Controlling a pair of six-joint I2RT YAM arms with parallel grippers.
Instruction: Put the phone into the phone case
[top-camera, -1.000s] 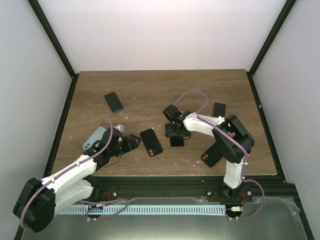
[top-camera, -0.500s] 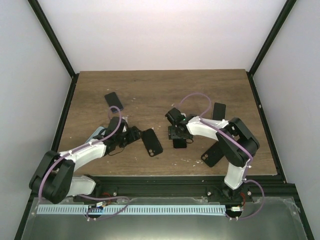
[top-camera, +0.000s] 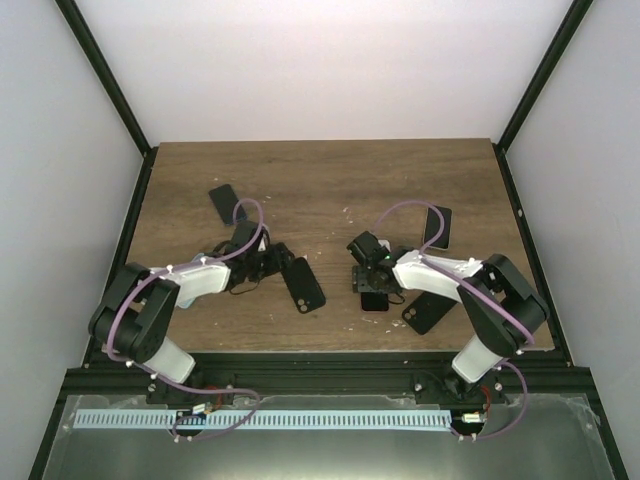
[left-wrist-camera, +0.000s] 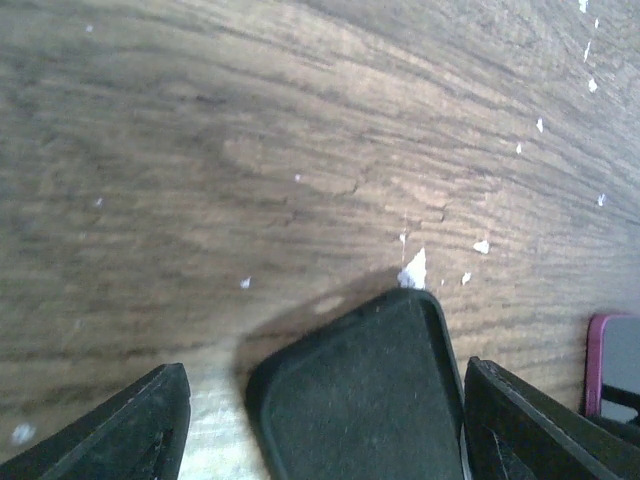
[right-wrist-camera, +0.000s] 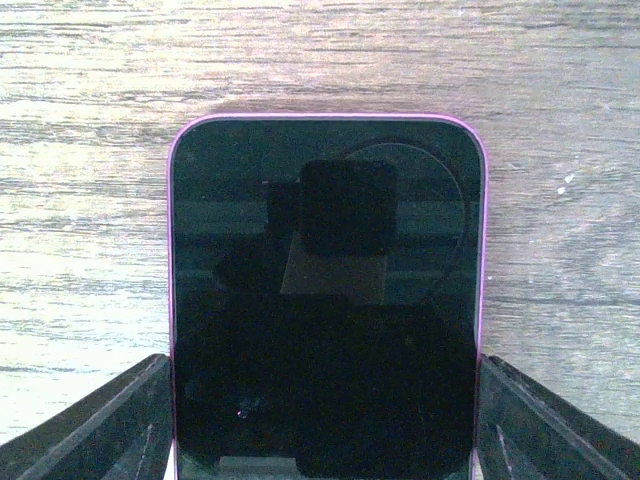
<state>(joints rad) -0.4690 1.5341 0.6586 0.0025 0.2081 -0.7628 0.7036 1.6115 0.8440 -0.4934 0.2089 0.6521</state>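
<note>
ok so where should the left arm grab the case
Pinch the case across its two long side walls near the rounded end, coming down at a slant. It lies flat on the table, so only those thin parallel sides give opposing faces. The left gripper straddles that end, open, with a gap showing on one side.
</note>
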